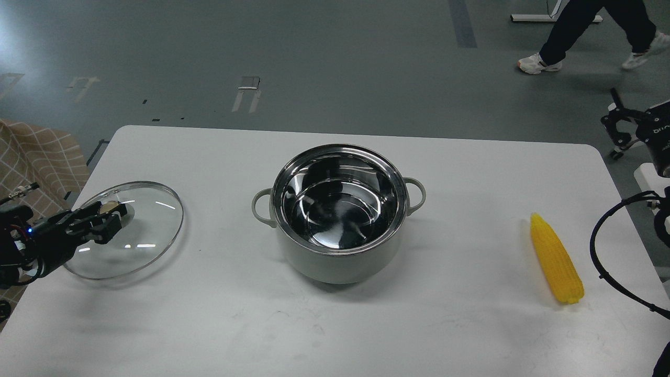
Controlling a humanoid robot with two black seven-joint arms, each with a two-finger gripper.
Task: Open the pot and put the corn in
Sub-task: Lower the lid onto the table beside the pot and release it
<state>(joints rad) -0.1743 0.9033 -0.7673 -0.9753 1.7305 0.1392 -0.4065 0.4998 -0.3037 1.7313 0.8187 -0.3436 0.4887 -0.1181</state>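
The pale grey-green pot stands uncovered at the table's middle, its shiny steel inside empty. The yellow corn lies on the table far to the right, pointed end away from me. My left gripper is letting go of the gold knob of the round glass lid. The lid is low at the table's left edge; I cannot tell whether it touches the table. My right gripper hangs beyond the table's right edge, fingers apart and empty, far from the corn.
The white table has rounded far corners. A black cable loop hangs at its right edge near the corn. A checked cloth lies left of the table. A person's legs cross the floor at the far right.
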